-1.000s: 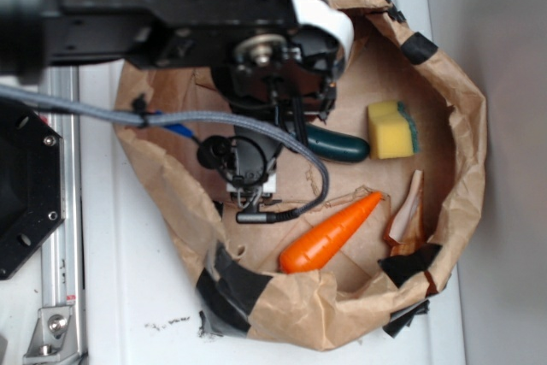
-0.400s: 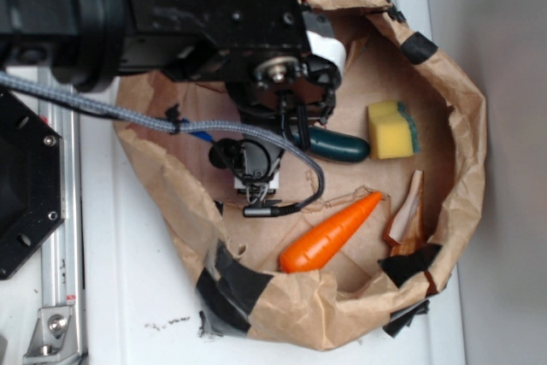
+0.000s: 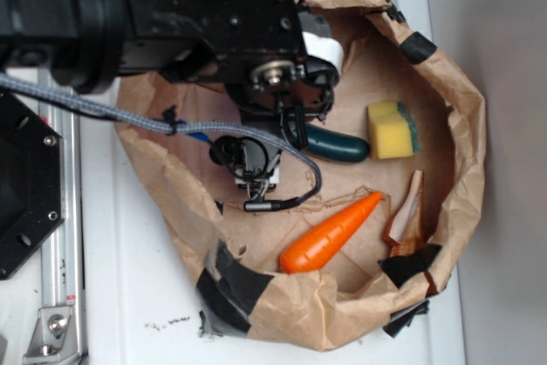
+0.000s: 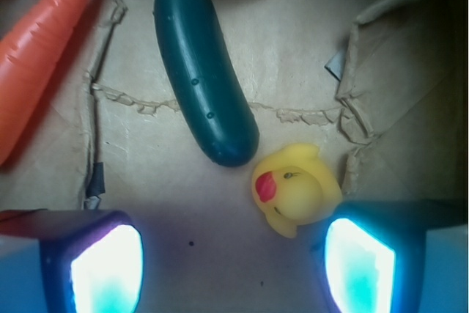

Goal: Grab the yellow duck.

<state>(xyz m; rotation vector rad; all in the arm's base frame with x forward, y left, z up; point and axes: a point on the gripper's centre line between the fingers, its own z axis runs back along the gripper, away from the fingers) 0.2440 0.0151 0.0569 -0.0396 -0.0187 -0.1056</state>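
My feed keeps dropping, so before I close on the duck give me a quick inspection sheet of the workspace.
Surface: brown paper bag opened flat with rolled walls, patched with black tape, lying on a white table.
Job's things: duck on the paper, just off the cucumber's tip, near the right-hand finger in the wrist view; hidden by the arm in the exterior view.
Clutter: cucumber, carrot, sponge.
Gripper: open, nothing between the fingers; duck off-centre.
Cables: grey braided cable running along the arm.
Surroundings: metal rail and black plate on the left.
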